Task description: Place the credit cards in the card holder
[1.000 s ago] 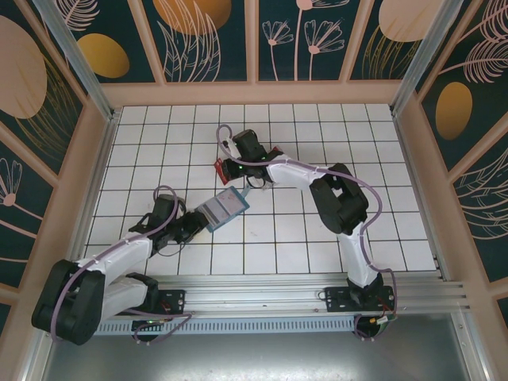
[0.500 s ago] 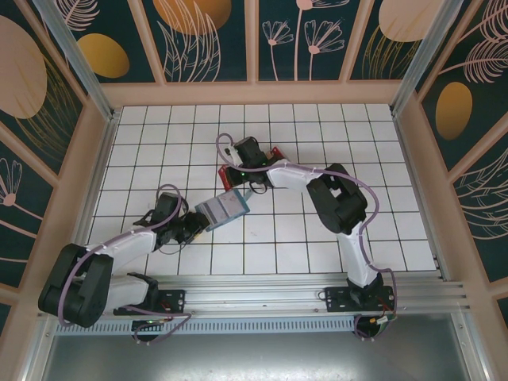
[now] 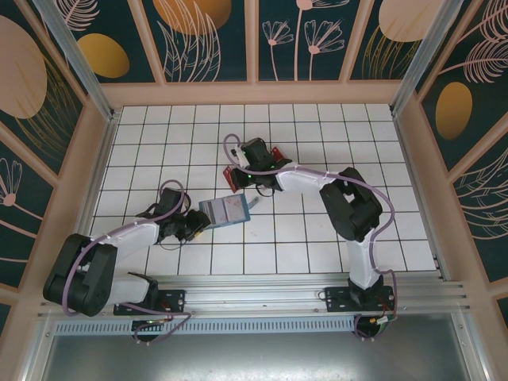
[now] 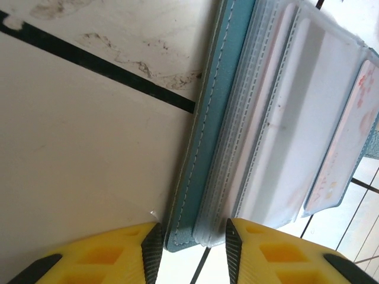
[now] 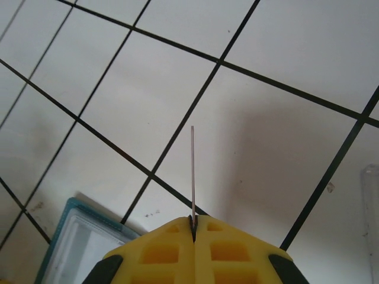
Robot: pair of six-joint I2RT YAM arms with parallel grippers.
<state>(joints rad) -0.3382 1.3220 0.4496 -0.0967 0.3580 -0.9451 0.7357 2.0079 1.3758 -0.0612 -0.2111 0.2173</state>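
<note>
Swinging nearer the teal wallet than a second ago, the right gripper stays pinched on a credit card held upright above the bench; the left gripper is part open at the wallet's edge, so slotting the card looks imminent

You are working in a purpose-built robot test cell, not a home or a shop. Your tabletop is a white surface ruled into squares by black lines. It is boxed in by pale wooden framing and dark teal panels printed with gold discs and line-drawn flowers. The left arm and right arm are bolted to an aluminium rail at the near edge.
</note>
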